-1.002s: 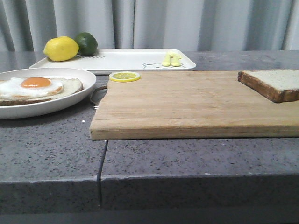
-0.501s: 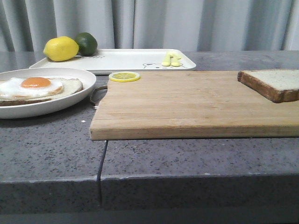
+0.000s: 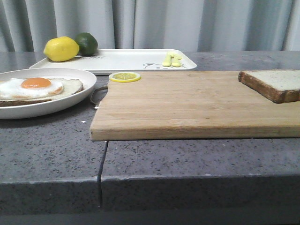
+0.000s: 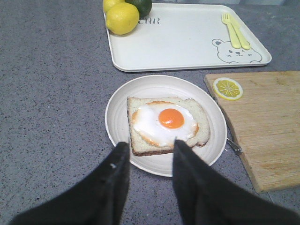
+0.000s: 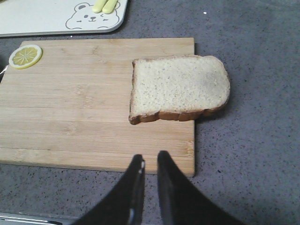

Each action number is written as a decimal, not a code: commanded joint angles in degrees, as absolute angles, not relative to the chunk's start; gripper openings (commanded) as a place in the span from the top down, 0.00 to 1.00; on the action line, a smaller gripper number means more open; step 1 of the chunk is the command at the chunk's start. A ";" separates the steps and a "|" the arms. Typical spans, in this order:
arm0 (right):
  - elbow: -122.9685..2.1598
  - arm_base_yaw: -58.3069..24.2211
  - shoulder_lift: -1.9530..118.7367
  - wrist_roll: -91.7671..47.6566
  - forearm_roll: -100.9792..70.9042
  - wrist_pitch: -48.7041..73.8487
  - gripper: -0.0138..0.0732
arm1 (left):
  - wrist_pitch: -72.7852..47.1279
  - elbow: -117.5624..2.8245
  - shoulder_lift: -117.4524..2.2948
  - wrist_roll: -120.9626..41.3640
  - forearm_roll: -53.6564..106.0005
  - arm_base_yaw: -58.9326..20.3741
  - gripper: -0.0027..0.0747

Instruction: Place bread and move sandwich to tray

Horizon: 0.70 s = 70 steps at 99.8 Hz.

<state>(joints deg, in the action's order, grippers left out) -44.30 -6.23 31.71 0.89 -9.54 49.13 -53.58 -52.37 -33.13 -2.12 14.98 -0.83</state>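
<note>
The sandwich (image 3: pixel 35 86) is one bread slice topped with a fried egg (image 4: pixel 164 123), lying on a round white plate (image 3: pixel 70 101) at the left. My left gripper (image 4: pixel 151 143) hovers above the plate's near rim (image 4: pixel 117 112), open, nothing between its fingers. The bread (image 3: pixel 276 83) lies on the right end of the wooden cutting board (image 3: pixel 187 103), partly overhanging its edge (image 5: pixel 178 86). My right gripper (image 5: pixel 151 155) sits above the board's near corner, short of the bread, fingers almost together and empty. The white bear-print tray (image 3: pixel 126 60) lies behind the plate. Neither gripper shows in the front view.
A lemon (image 3: pixel 61 48) and an avocado (image 3: pixel 87 43) rest on the tray's left end, and yellow cutlery (image 3: pixel 172 60) on its right end. A lemon slice (image 3: pixel 124 77) lies on the board's far left corner. Grey curtains hang behind the stone counter.
</note>
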 commanded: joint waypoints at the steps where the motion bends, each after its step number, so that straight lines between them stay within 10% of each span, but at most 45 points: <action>1: -46.28 -5.90 32.31 0.33 -10.05 45.82 0.54 | -49.90 -54.38 -33.75 -1.54 15.92 -1.28 0.42; 21: -46.28 -5.90 32.31 0.33 -10.05 45.82 0.25 | -49.90 -54.38 -33.75 -1.54 15.92 -1.28 0.27; 70: -46.28 -5.90 32.31 0.38 -10.05 45.82 0.25 | -49.90 -54.38 -33.79 -1.54 15.92 -1.28 0.27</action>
